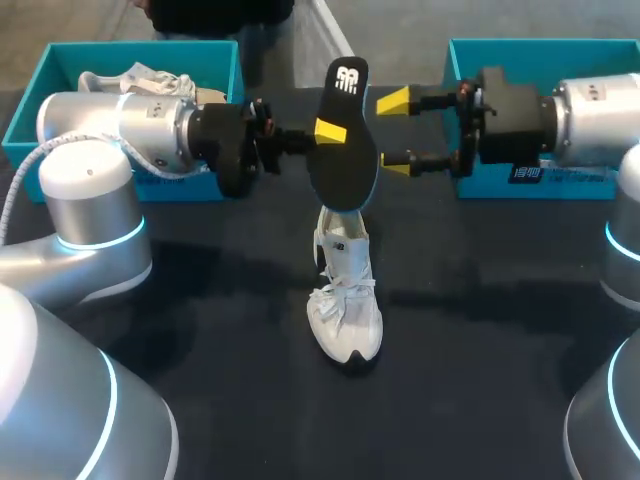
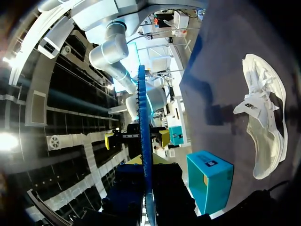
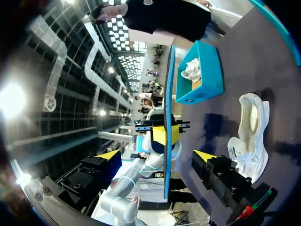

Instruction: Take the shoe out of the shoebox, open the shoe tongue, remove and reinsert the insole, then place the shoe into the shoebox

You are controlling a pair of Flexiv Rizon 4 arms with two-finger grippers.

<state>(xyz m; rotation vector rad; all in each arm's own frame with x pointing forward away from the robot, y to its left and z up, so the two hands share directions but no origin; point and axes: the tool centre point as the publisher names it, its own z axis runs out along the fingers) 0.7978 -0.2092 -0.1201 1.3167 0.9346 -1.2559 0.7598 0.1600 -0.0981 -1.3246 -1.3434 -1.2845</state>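
Head view
Counts: two arms, two shoeboxes, two sneakers, one insole.
Left claw point(image 1: 335, 132): clamped on the black insole point(image 1: 350, 175), which stands upright in the air above the worktop point(image 1: 480, 330).
Right claw point(image 1: 395, 132): spread wide and holding nothing, at 3 o'clock of the insole, its lower tip near the insole's edge.
One sneaker: white, on the worktop at 6 o'clock of the insole, outside both boxes.
Left shoebox point(image 1: 30, 100): teal, at 10 o'clock, with a white sneaker point(image 1: 140, 78) inside.
Right shoebox point(image 1: 540, 45): teal, at 2 o'clock, partly hidden by the right arm.

Left wrist view
Counts: one insole, one sneaker, one shoebox.
Insole point(image 2: 142, 141): edge-on, rising out of this claw, with the right claw's two yellow tips beyond it on either side.
Sneaker point(image 2: 263, 122): lies near a teal shoebox point(image 2: 209, 181) without touching it.

Right wrist view
Counts: one insole, two sneakers, one shoebox.
Insole point(image 3: 168, 84): edge-on, ahead of this claw's wide tips.
One sneaker: lies between this claw and the left shoebox point(image 3: 202, 84).
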